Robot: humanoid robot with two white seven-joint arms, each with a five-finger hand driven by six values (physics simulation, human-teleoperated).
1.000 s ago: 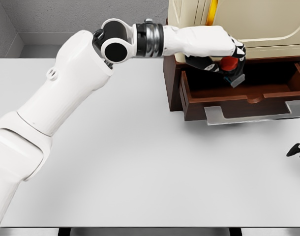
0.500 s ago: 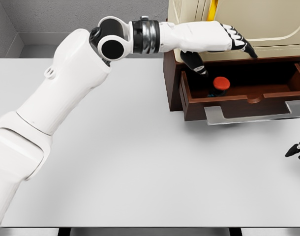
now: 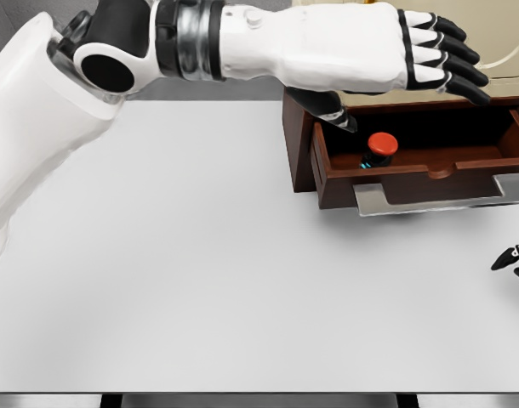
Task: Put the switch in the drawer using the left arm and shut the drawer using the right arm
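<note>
The switch (image 3: 380, 146), a small dark body with a round red button on top, lies inside the open brown drawer (image 3: 430, 170), near its left end. My left hand (image 3: 413, 59) hovers high above the drawer with its fingers stretched out flat, holding nothing. The thumb points down toward the drawer's left wall. Only the fingertips of my right hand (image 3: 515, 259) show at the right edge, low over the table. The drawer's metal handle (image 3: 442, 195) juts toward me.
The drawer belongs to a brown cabinet (image 3: 298, 136) with a cream appliance (image 3: 489, 34) on top, at the back right of the white table (image 3: 200, 272). A grey wall runs behind the table.
The left hand let go of the switch, which now lies in the drawer. The hand has since opened flat and risen up toward the camera. The right hand barely moved.
</note>
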